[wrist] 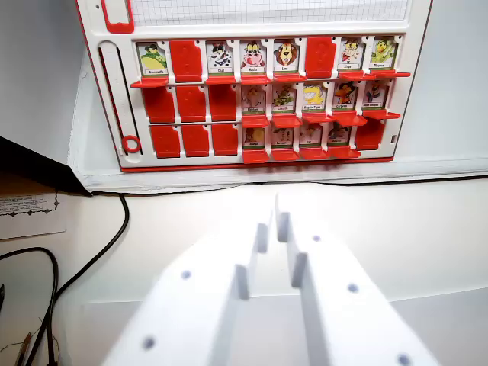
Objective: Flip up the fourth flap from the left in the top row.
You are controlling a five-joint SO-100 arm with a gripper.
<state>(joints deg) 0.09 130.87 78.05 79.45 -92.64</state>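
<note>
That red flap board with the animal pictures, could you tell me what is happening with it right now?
The robot's white hand hovers over the white table in front of the red game board, touching nothing. On the board some flaps show animal cards and others show plain red. The fourth top-row flap shows a card. The wrist view shows that the hand is shut.

Small captions sit under the animal pictures on the game board (114, 91), too blurred to read.
</note>
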